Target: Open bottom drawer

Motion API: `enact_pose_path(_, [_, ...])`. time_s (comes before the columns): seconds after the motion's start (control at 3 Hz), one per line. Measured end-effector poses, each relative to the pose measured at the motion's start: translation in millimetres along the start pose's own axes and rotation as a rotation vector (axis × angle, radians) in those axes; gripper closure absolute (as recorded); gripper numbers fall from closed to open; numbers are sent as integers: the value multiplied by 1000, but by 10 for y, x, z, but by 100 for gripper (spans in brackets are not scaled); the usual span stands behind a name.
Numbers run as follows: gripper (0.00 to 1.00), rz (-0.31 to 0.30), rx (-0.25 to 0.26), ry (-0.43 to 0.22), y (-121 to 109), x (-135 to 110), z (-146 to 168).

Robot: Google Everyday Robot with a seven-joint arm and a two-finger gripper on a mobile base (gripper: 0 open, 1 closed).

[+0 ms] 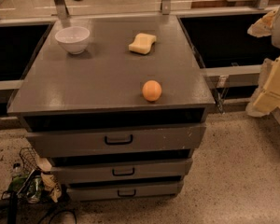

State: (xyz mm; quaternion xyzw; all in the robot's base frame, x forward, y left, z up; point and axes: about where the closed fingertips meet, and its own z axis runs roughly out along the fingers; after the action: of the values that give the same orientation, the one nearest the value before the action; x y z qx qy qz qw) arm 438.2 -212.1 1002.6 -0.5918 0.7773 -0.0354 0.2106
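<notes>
Speckled stone floor [233, 171] surrounds a grey cabinet whose flat tabletop [93, 83] fills the middle of your view, with dark recessed bays behind it on both sides. On the tabletop you have a white bowl [72, 39] near the back left corner, a yellow sponge [142, 43] toward the back edge right of centre, and an orange [152, 90] close to the front edge, right of the middle; all three sit well apart from one another. Below the front edge you see three grey drawers stacked: the top drawer [60, 143] is the tallest and widest, the middle drawer [154, 169] is smaller, and the bottom drawer [154, 188] is the slimmest, sitting just above the floor with its small black loop handle [126, 192] at the centre of its front. Its panel sits pushed in beneath the middle drawer. Your gripper [263, 26] is at the right edge of the view, off beyond the back right corner of the tabletop and well apart from every drawer; it is open. A wire basket of clutter [30, 176] lies on the floor by the cabinet's lower left.
</notes>
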Motion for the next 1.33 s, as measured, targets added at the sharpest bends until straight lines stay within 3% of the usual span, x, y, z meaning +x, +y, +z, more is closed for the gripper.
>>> enact_pose_path(0.67, [0, 41, -79, -36, 126, 181, 572])
enact_pose_path(1.33, [50, 42, -79, -35, 133, 184, 580])
